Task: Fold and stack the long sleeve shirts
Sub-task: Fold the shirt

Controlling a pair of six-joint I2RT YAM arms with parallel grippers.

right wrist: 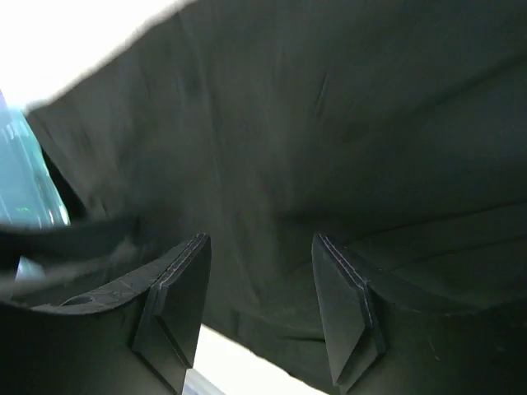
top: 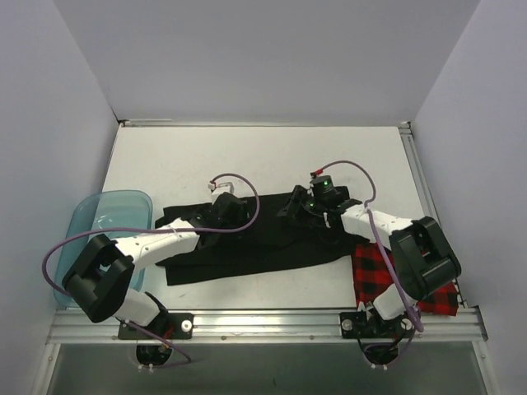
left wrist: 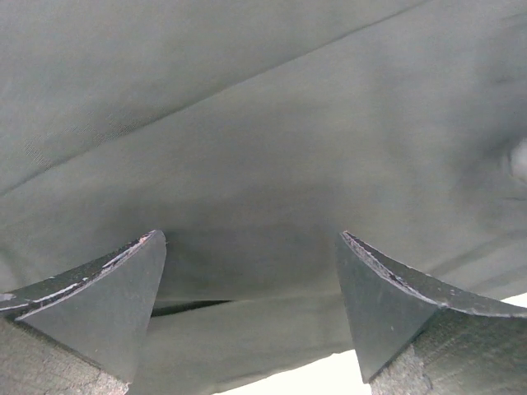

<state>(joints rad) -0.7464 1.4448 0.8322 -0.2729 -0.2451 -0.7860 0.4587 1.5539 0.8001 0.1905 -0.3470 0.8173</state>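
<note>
The black shirt (top: 247, 247) lies spread across the middle of the white table. My left gripper (top: 235, 211) is over its upper left part, jaws open, with black cloth (left wrist: 263, 164) filling the left wrist view between and beyond the fingers. My right gripper (top: 296, 206) is over its upper right edge, jaws open, with black cloth (right wrist: 329, 148) under and between the fingers. Neither gripper holds anything. The red-and-black check shirt (top: 375, 276) lies at the near right, partly under the right arm.
A translucent teal tub (top: 103, 226) stands at the left table edge beside the left arm; a blurred piece of it shows in the right wrist view (right wrist: 25, 173). Bare white table (top: 247, 156) lies behind the shirt. Grey walls enclose the back and sides.
</note>
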